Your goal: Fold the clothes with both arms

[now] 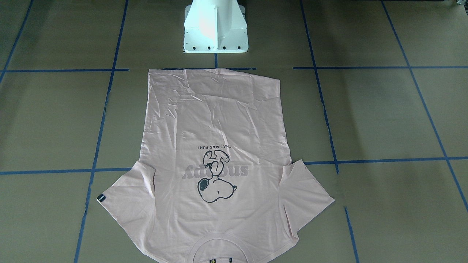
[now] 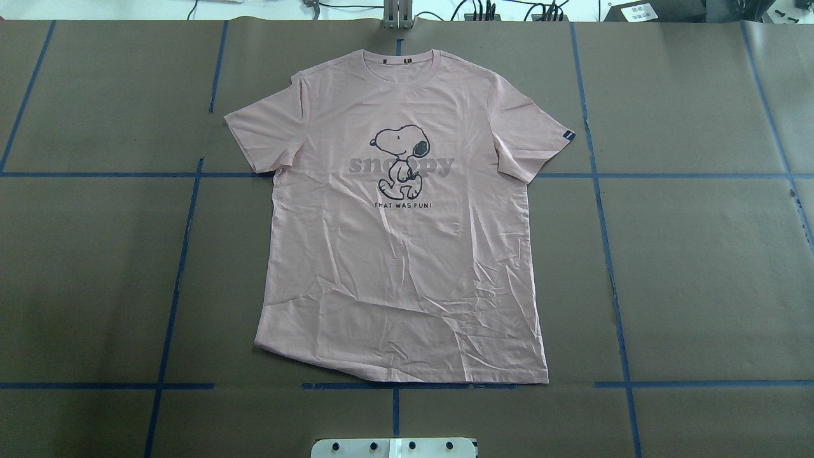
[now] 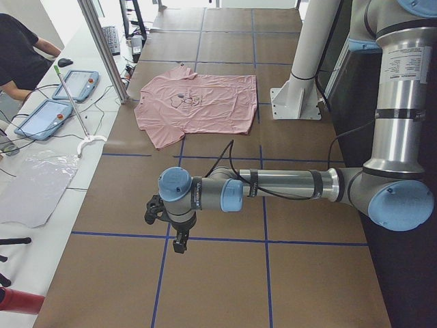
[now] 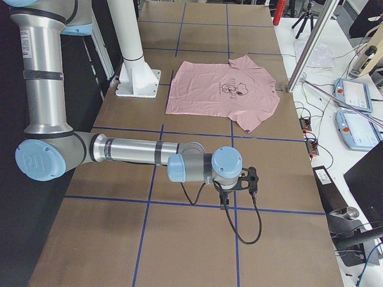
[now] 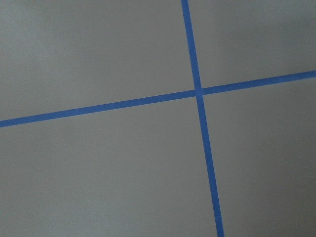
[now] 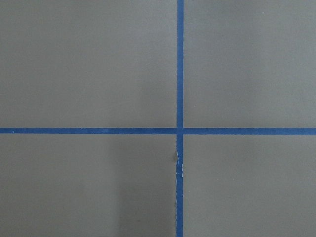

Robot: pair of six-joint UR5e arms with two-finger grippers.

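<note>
T-shirt [image 2: 407, 254]: pale pink all over, plain cloth.
Print [image 2: 400, 159]: dark-outlined cartoon dog over greyish-mauve "snoopy" lettering; black "THAT WAS FUN!" line.
Sleeve tag [image 2: 568, 135]: black, at the shirt's two o'clock in the overhead view.
Table [image 2: 95, 286]: dull brown, gridded with blue tape [image 6: 179, 64].
Pedestal [image 1: 215, 29]: white.
Left arm [image 3: 287, 184]: silver-grey tubes, light-blue joint caps, black left claw [image 3: 180, 240].
Right arm [image 4: 128, 149]: same colours, black right claw [image 4: 226, 201].
</note>
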